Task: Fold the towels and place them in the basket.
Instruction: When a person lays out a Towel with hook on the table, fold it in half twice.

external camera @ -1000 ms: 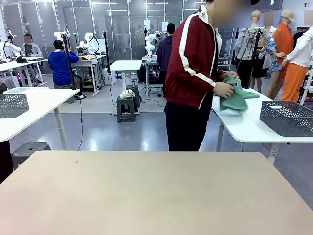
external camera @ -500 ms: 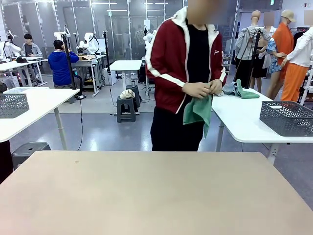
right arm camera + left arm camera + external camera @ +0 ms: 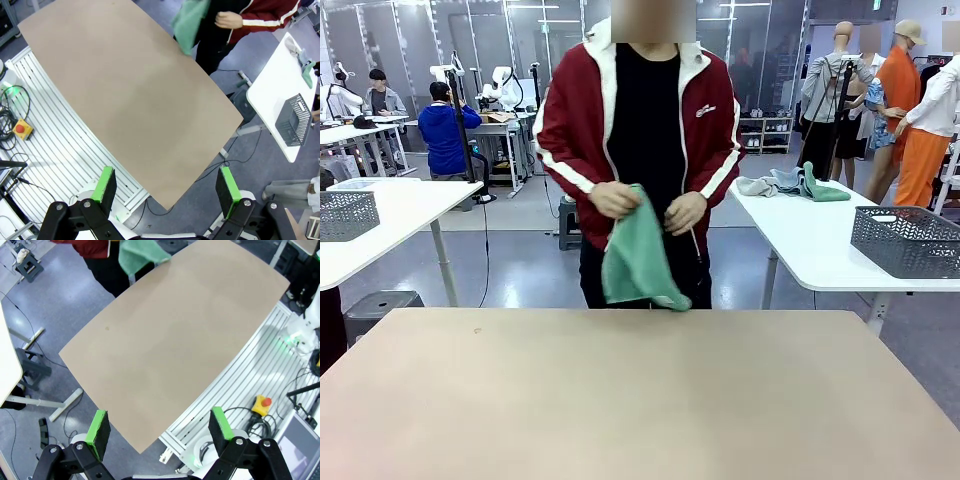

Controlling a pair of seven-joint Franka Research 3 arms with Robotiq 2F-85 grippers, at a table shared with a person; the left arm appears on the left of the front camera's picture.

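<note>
Across the tan surface (image 3: 640,400), at its far edge, a person (image 3: 650,100) in a red jacket stands facing the robot. Both hands (image 3: 613,200) are at waist height and one pinches the top of a mint-green towel (image 3: 638,255). It hangs crumpled, its lower corner just above the surface's far edge. Both robot wrists sit high over the near side, looking down. The left fingers (image 3: 98,427) stand wide apart with nothing between them, and the right fingers (image 3: 106,184) likewise. The towel is well apart from both pairs, at the opposite edge. On a second, white surface (image 3: 820,250) beside the person, more towels (image 3: 790,184) lie heaped, apart from a dark grey basket (image 3: 908,240).
</note>
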